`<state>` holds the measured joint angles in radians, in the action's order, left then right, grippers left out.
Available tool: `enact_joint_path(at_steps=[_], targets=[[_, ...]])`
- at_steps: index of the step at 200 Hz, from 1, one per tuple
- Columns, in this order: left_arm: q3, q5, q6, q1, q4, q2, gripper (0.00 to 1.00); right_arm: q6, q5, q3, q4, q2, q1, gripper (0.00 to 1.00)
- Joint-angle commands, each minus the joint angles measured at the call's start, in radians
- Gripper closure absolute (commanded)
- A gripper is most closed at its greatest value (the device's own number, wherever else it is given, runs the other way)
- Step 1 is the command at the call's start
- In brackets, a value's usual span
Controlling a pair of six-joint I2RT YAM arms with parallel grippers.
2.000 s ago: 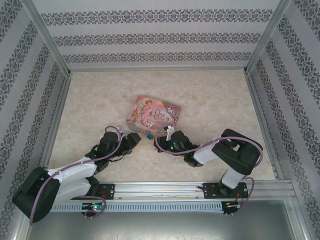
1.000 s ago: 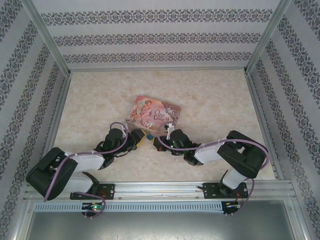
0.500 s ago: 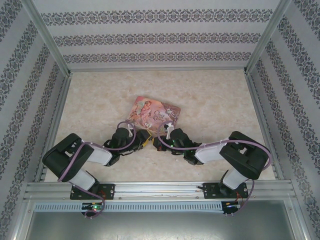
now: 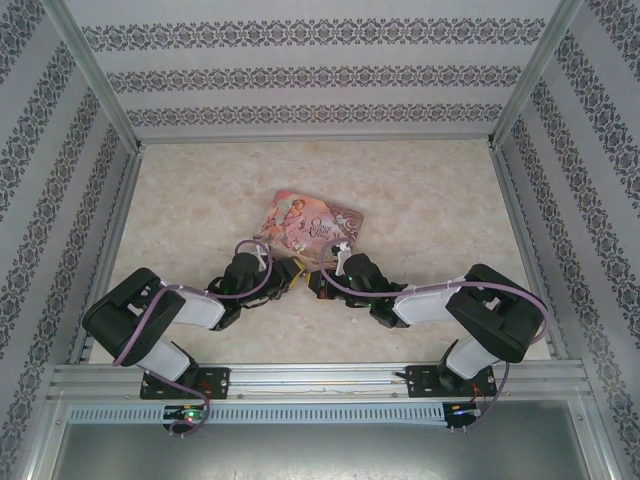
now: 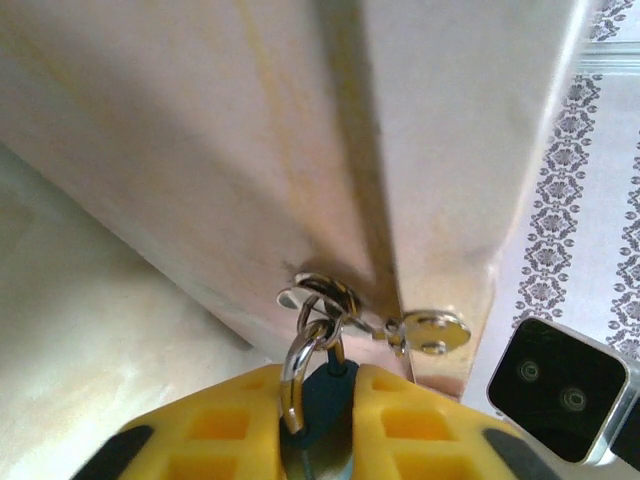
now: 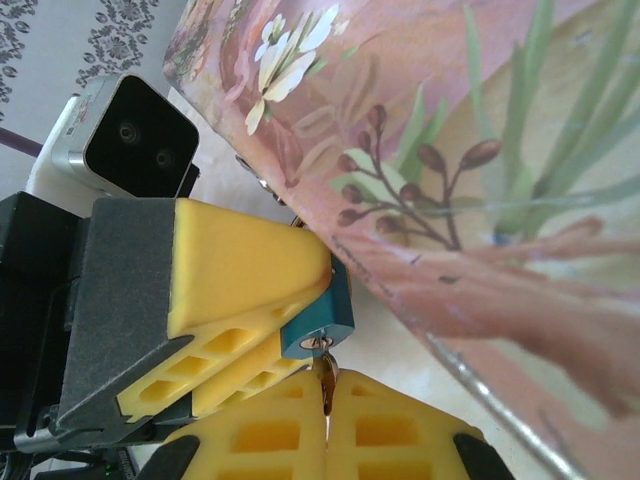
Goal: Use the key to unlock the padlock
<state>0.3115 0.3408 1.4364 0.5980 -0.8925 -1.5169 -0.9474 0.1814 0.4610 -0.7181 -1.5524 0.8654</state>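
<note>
The padlock point(image 6: 318, 322) is tiny, with a teal body and a silvery shackle point(image 5: 296, 372) hooked through the ring hasp point(image 5: 325, 296) on the pink tin's front wall. My left gripper point(image 5: 330, 378) is closing on the padlock body, its yellow fingers point(image 6: 235, 285) on both sides. The key point(image 6: 326, 372) sits in the keyhole on the padlock's underside. My right gripper point(image 6: 325, 385) is shut on the key's head, directly below the lock. In the top view both grippers point(image 4: 286, 272) point(image 4: 318, 280) meet at the tin's near edge, hiding the padlock.
The pink illustrated tin point(image 4: 312, 225) lies mid-table just beyond the grippers, and its decorated side point(image 6: 480, 150) sits close to my right fingers. Patterned walls and metal rails point(image 4: 110, 250) enclose the beige tabletop. Each wrist camera point(image 5: 560, 385) faces the other.
My left arm has reached forward to the tin's near edge and its jaws are closing on the padlock. The right gripper has stayed shut on the key, barely shifting.
</note>
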Motion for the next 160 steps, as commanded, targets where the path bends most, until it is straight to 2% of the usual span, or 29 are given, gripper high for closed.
enact_joint_path(at_steps=[1,38,70,125,160], targets=[[0.027,-0.023,-0.035,0.015,0.050,0.052,0.88,-0.002,0.010,0.003,-0.034,0.043,-0.009,0.91],[0.047,-0.039,-0.065,0.016,0.148,0.122,0.91,0.041,-0.028,-0.016,0.033,0.110,-0.009,0.78],[0.059,-0.049,-0.070,0.016,0.198,0.176,0.91,0.169,-0.078,-0.021,0.160,0.227,-0.008,0.70],[0.064,-0.112,-0.035,0.017,0.288,0.284,0.96,0.528,-0.235,0.007,0.468,0.487,0.001,0.57],[0.108,-0.136,-0.041,0.017,0.405,0.345,1.00,0.757,-0.306,0.027,0.550,0.585,0.015,0.49]])
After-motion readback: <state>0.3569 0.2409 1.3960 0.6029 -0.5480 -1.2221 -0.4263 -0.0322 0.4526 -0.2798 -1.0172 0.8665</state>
